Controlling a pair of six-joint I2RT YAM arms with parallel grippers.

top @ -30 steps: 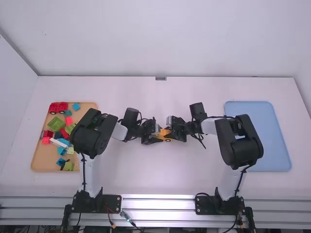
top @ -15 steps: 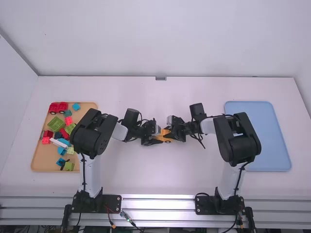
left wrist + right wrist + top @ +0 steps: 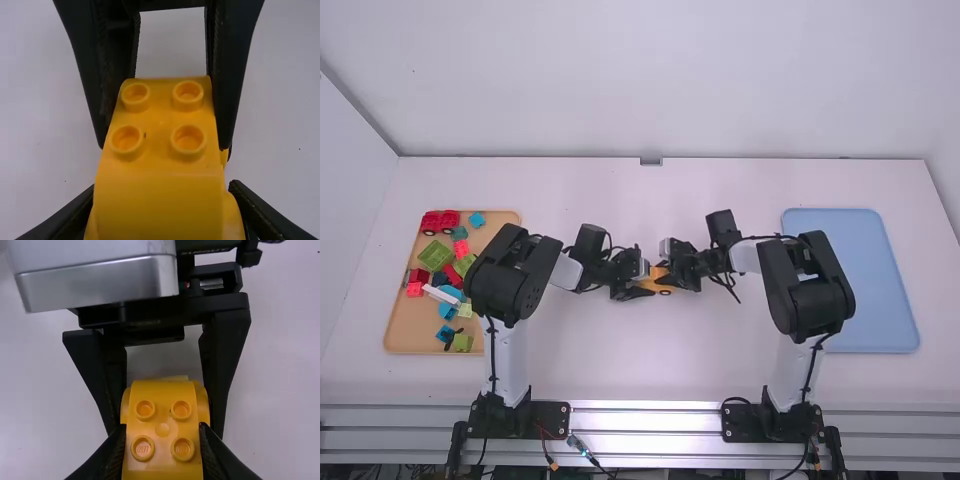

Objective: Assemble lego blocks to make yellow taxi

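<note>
Right gripper point(image 3: 674, 273) shifted slightly inward, yellow blocks point(image 3: 660, 281) clasped

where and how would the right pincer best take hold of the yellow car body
Probably at the studded end of the yellow car body, one finger on each side, coming from the right arm's side. The side walls look straight and parallel there, but bulge farther along, and the left pincer holds the other end.
</note>
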